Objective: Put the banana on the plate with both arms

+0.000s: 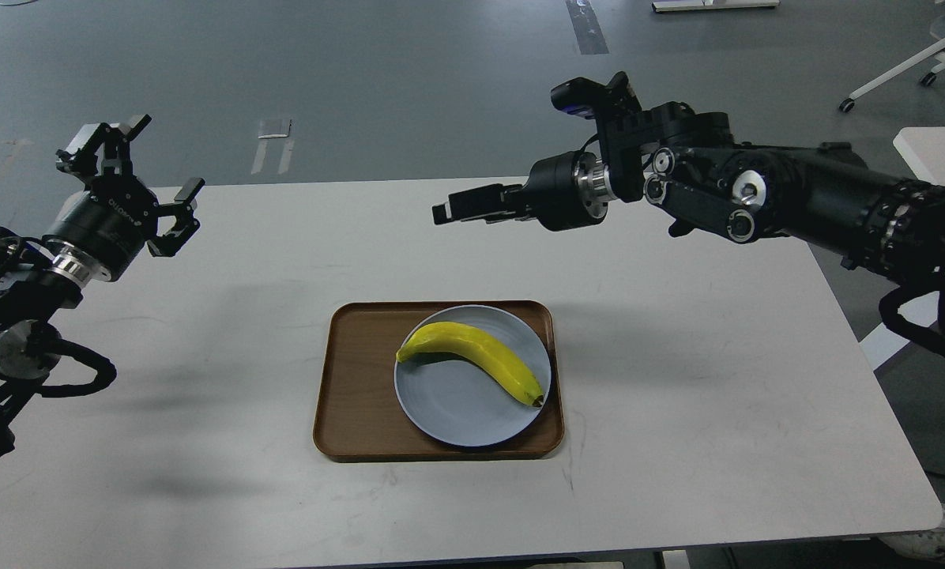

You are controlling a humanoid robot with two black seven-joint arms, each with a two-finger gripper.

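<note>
Banana (472, 356), bright yellow and gently curved, lies across the upper half of a round, shallow, pale blue-grey plate (457, 407). Its greenish stem end points to the left, near the plate's left rim, and its small dark tip sits at the plate's right rim. The fruit spans nearly the full width of the plate.

The plate rests in the right part of a rectangular brown wood-grain tray (354, 387) with rounded corners, and the tray sits near the middle of a white table (678, 395).

Neither gripper touches the banana. The left gripper (137, 170) is held above the table's far left corner, well apart from the fruit, up and to the left of it. Its black pronged fingers are spread wide with nothing between them.

The right gripper (461, 212) hovers over the far side of the table, beyond the tray and roughly in line with the banana, pointing left. It is seen side-on and dark, so its fingers overlap; it appears empty, but whether it is released or clenched cannot be told from this angle.

Grey floor (362, 79) lies beyond the table.
</note>
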